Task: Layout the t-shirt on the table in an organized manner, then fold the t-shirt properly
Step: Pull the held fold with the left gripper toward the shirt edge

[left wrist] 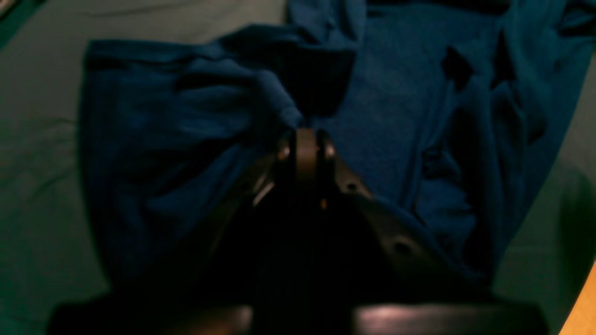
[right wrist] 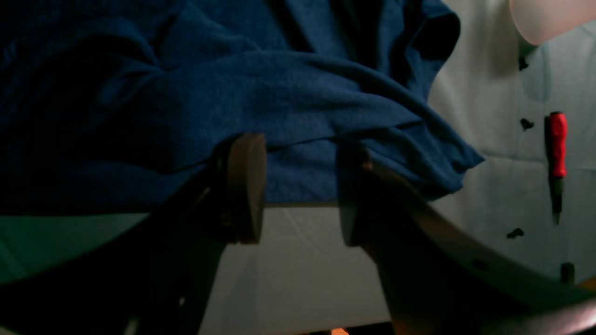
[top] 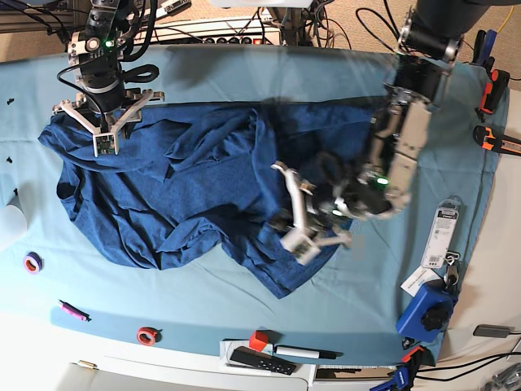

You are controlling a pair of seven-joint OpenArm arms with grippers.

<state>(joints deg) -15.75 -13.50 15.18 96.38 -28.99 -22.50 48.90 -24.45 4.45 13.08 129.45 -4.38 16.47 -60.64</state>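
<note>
Layout stage only, no fold begun. T-shirt (top: 187, 195) spread rumpled across table (top: 244, 81) centre-left, heavy wrinkles, lower hem bunched twd front edge; flattening + all folds left, by look of it.

View's left: right gripper (top: 104, 134) pointing down at shirt's far-left corner, jaws apart, straddling cloth edge in wrist view, not pinching yet.

View's right: left gripper (left wrist: 305, 139) well above shirt's right part, arm angled in from far-right corner, jaws closed tight on nothing.

Cables (top: 244, 24) crowd the far floor — a white surface (top: 505, 269) right.
</note>
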